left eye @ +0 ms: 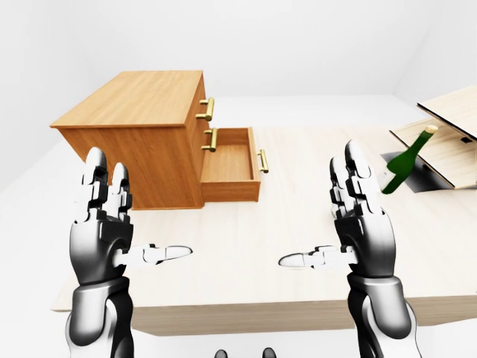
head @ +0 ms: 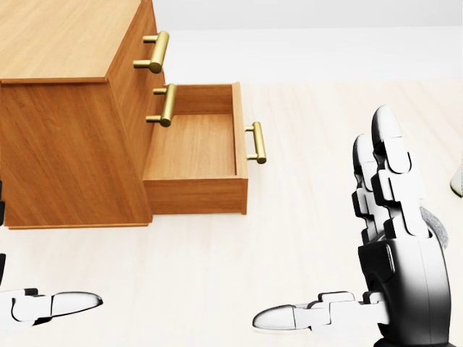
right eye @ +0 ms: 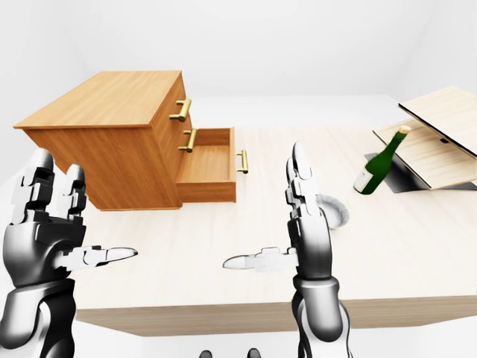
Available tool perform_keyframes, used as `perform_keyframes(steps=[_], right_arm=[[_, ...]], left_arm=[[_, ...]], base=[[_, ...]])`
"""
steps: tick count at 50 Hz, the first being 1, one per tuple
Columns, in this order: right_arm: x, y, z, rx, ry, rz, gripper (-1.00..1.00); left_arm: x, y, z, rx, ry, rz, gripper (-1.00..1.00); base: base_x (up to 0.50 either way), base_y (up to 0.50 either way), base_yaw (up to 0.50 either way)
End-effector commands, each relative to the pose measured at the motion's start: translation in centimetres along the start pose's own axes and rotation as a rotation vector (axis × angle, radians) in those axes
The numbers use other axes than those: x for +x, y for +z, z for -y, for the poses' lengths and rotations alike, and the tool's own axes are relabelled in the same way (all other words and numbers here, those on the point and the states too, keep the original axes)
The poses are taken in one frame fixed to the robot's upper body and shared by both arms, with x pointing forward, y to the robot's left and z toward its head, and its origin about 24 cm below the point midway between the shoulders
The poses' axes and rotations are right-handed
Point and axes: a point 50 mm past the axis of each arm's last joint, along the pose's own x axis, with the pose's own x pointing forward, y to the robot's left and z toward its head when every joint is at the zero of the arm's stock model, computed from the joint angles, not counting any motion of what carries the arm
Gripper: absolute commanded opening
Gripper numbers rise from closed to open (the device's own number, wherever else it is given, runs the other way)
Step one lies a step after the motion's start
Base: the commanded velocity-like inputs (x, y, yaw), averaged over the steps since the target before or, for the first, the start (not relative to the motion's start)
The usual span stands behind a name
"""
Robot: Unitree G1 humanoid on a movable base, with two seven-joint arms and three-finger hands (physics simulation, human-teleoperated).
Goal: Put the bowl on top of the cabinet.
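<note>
Fingers of the silver-and-black five-finger left hand [left eye: 104, 224] are seen spread wide and pointing upward, thumb stretched toward the middle, with nothing held; the hand is raised over the near-left part of the pale wooden bench [left eye: 223, 276]. Beyond it, toward the bench's left edge, a brown wooden cabinet [left eye: 134, 134] with brass handles is set, its flat top bare and its lowest drawer [head: 195, 152] pulled open, with nothing seen inside. The silver-and-black five-finger right hand [right eye: 302, 224] is held upright right of centre, fingers likewise extended and wide, thumb pointed toward the left hand, nothing gripped. Just behind this hand, in the right-eye view, a grey round bowl [right eye: 335, 212] is seen resting on the bench, partly hidden by the fingers and well apart from the cabinet. Farther right, a green glass bottle [left eye: 406, 160] with a pale cap is seen tilted, near a light wooden hinged box [right eye: 436, 134] with a raised lid at the bench's far-right corner.
</note>
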Motion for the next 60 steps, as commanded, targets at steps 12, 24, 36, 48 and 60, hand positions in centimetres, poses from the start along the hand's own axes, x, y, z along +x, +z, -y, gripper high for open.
perform_keyframes(steps=[12,24,36,48,60], right_arm=[[0.1,-0.2,-0.1,-0.006,0.01,-0.005,1.0],[-0.1,-0.4,-0.3,-0.062,0.018,-0.02,1.0],[0.0,-0.5,-0.1,-0.031,0.0,-0.02,1.0],[0.0,-0.7,0.1,-0.043,-0.009,-0.032,1.0],[0.0,-0.6,-0.1,-0.052,-0.001,-0.027,1.0]], left_arm=[[0.1,0.0,-0.1,-0.003,0.007,0.002,1.0],[0.1,0.0,-0.1,0.001,0.01,0.003,1.0],[0.1,0.2,-0.1,0.003,0.01,0.011,1.0],[0.1,0.2,-0.1,0.001,0.01,0.011,1.0],[0.1,0.1,-0.2,0.002,0.011,0.008,1.0]], base=[[0.5,-0.02,0.0],[0.49,0.17,0.0],[0.32,0.3,0.0],[0.0,0.27,0.0],[0.0,0.0,0.0]])
